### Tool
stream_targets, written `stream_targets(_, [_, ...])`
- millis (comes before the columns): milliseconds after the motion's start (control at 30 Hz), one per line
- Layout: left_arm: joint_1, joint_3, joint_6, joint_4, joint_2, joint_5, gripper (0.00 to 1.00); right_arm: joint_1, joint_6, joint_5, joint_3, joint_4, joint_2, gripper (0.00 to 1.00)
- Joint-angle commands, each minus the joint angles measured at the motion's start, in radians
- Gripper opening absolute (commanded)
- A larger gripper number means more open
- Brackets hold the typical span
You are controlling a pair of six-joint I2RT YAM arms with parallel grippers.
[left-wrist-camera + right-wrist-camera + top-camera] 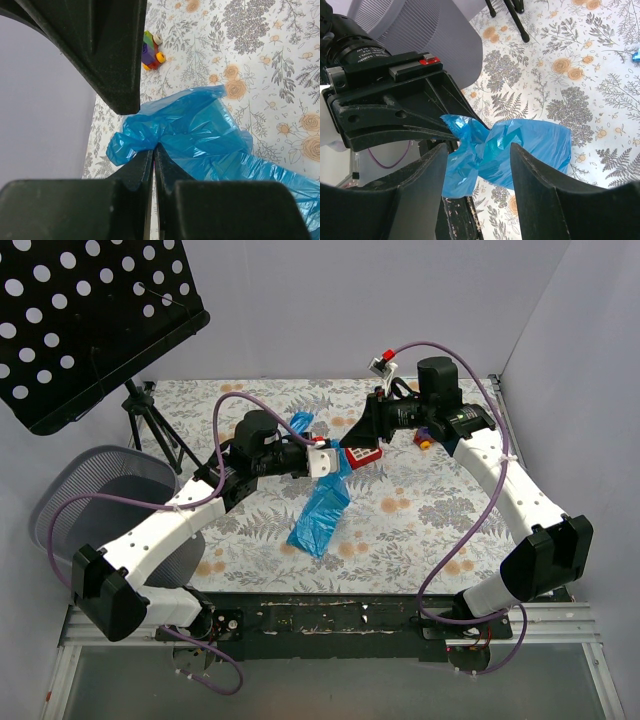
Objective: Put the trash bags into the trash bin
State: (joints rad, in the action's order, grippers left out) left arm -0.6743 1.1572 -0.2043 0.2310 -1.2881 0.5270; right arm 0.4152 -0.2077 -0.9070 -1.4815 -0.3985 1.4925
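The blue trash bag [322, 512] hangs crumpled over the flowered table, pinched near its top by my left gripper [322, 452]. In the left wrist view the two fingers of that gripper [154, 150] are shut on a gathered fold of the bag [200, 130]. My right gripper [479, 150] stands open just beside the bag [535, 145], its fingers either side of the film without pressing on it. In the top view this right gripper [352, 438] faces the left one from the right. The grey mesh trash bin [90, 495] stands at the left, beside the left arm, and shows behind the left gripper as the bin [427, 30].
A black perforated music stand [90, 310] on a tripod [150, 425] rises at the back left. A red block [362, 455] lies under the right gripper. A multicoloured toy car [151, 50] sits to the right of it, toy car [425, 438]. Grey walls close in three sides.
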Motion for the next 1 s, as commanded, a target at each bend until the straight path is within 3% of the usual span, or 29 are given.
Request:
stream_targets(0, [-0.005,-0.008,-0.004,-0.021,0.042,-0.018,0.0,0.0,0.022,0.017,-0.034,-0.008,-0.005,0.61])
stream_targets(733, [-0.008,-0.007,-0.009,-0.029,0.036,-0.042,0.0,0.008,0.074,0.051,-0.04,-0.065,0.002,0.57])
stream_targets(967, [-0.021,-0.005,-0.024,-0.028,0.027,-0.064,0.0,0.045,0.099,0.062,-0.082,-0.085,0.034,0.52])
